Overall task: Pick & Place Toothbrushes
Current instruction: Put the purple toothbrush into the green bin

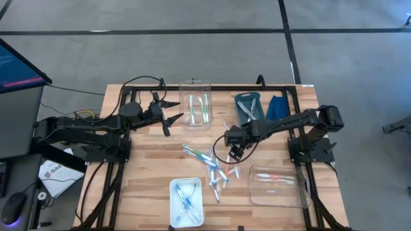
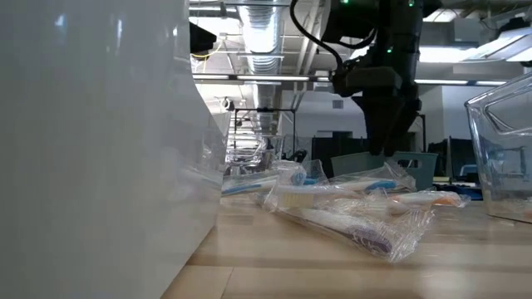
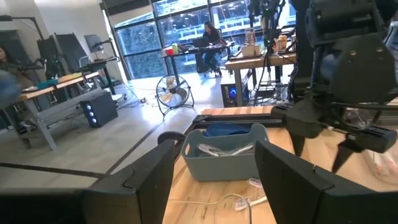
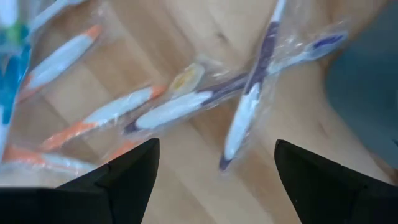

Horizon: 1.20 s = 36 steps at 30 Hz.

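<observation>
Several toothbrushes (image 1: 215, 168) in clear wrappers lie loose in a pile on the wooden table, near its middle. In the right wrist view a white-and-purple one (image 4: 245, 118) and orange-and-white ones (image 4: 93, 118) lie flat on the wood. My right gripper (image 1: 234, 154) hangs open above the far end of the pile, pointing down, its fingers (image 4: 134, 165) clear of the wrappers. In the low view it (image 2: 389, 141) hangs behind the pile (image 2: 357, 218). My left gripper (image 1: 176, 110) waits open and level at the far left, beside a clear bin.
A clear bin (image 1: 196, 109) holding toothbrushes stands far middle. To its right stand a teal bin (image 1: 249, 108) and a folded blue cloth (image 1: 276, 106). Another clear bin (image 1: 276, 185) stands near right. A white bin (image 1: 186, 200) with toothbrushes stands at the near edge.
</observation>
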{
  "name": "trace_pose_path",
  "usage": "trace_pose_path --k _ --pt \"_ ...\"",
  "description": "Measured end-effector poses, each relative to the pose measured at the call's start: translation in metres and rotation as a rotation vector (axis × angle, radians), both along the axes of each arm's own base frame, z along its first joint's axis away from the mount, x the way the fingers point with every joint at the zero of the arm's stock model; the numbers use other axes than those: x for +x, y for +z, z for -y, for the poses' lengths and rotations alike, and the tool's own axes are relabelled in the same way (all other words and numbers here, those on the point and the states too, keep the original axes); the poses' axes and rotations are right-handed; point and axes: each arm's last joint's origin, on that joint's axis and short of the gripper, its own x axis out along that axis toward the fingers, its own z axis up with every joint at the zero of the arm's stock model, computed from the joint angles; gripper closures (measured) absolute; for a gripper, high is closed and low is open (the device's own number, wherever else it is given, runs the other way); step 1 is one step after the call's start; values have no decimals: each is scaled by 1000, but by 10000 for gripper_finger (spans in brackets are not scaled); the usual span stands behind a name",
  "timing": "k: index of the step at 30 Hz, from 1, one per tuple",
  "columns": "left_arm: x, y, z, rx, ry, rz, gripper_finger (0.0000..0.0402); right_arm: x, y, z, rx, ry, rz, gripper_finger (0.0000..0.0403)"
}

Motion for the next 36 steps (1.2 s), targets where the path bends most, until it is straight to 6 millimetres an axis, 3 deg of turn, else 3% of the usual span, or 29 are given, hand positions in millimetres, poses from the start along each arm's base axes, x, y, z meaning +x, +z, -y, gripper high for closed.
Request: trace_pose_path --k 13,21,36 --pt "0 -2 0 -6 3 -24 183 0 -1 17 0 -32 -4 92" --pt "0 -3 0 -26 3 -24 183 -5 -22 12 60 -68 19 92" --pt "0 -3 0 -35 0 -19 183 -16 -48 26 65 -147 32 92"
